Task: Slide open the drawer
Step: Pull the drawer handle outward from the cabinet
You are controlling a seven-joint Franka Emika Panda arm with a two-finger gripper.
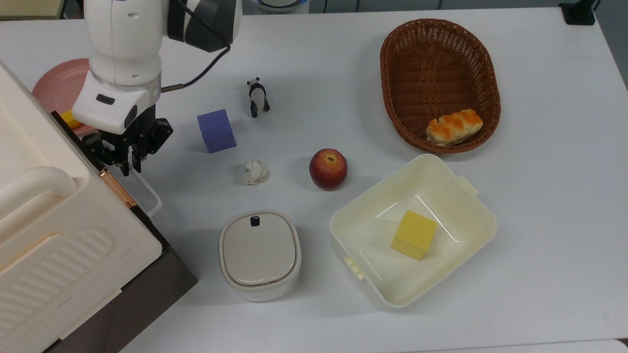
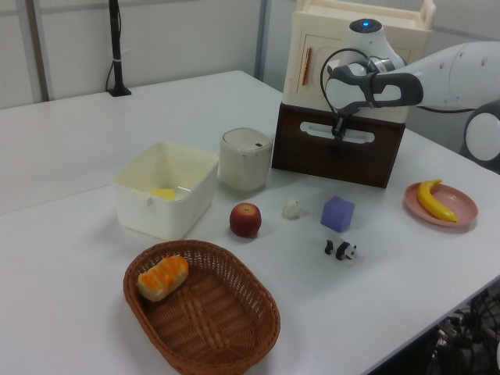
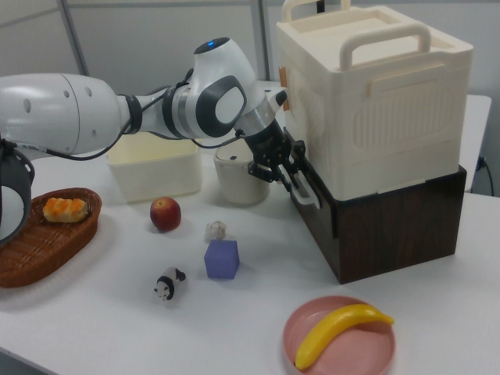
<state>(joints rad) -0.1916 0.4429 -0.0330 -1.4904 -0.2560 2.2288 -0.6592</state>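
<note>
- The gripper [image 1: 128, 156] is at the white loop handle [image 1: 146, 192] of the drawer [image 2: 337, 152], its fingers closed together on the handle's bar.
- The drawer's dark brown front panel sits under the cream cabinet [image 3: 373, 101], at the left edge of the surface [image 1: 539, 196] in the top view; the front looks flush with the dark brown body, not pulled out.
- In the right view the gripper [image 3: 291, 166] meets the handle at the upper part of the dark front, with the white arm [image 3: 70, 109] reaching in from the right view's left.
- A pink plate [image 3: 340, 340] carrying a banana [image 3: 337, 330] sits near the drawer's side, at the surface's near edge in the right view.
- A purple cube [image 1: 216, 130], a panda figure [image 1: 257, 97] and a crumpled white scrap [image 1: 255, 171] lie near the gripper, apart from one another.
- A red apple [image 1: 327, 169] stands toward the middle of the surface.
- A lidded cream pot [image 1: 259, 254] stands just beside the drawer front.
- A cream square tub [image 1: 471, 215] holds a yellow block [image 1: 413, 234].
- A brown wicker basket [image 1: 392, 78] holds a bread roll [image 1: 454, 126] near the top view's far right corner.
</note>
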